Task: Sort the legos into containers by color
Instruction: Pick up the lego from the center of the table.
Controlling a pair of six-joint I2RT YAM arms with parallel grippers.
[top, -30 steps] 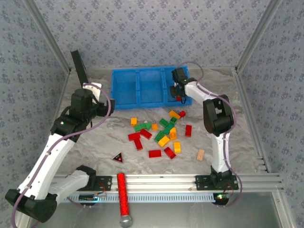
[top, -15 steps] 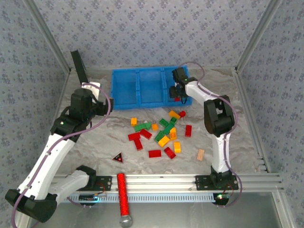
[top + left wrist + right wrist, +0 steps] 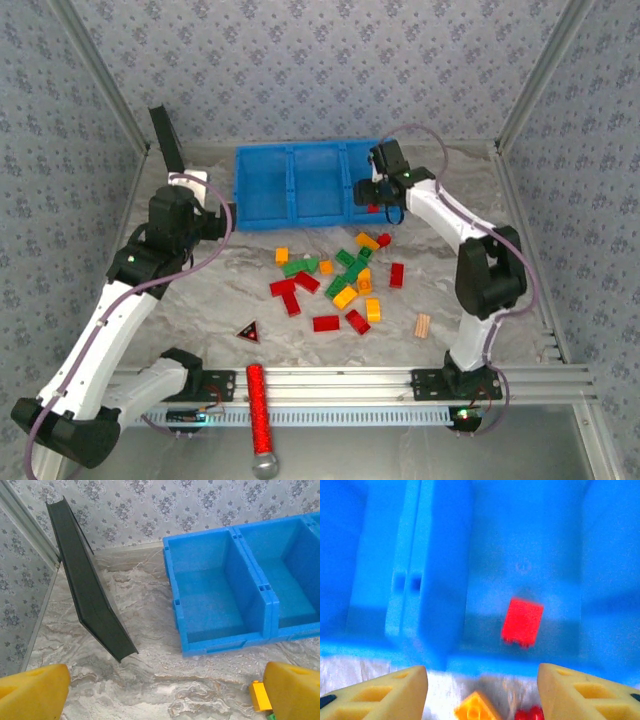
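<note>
One three-compartment blue bin, one red brick inside it, roughly seventeen loose bricks on the table

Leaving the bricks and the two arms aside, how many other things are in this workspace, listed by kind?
Blue bin: 1
Black panel: 1
Dark triangle: 1
Tan wooden piece: 1
Red rod: 1
Total: 5
</note>
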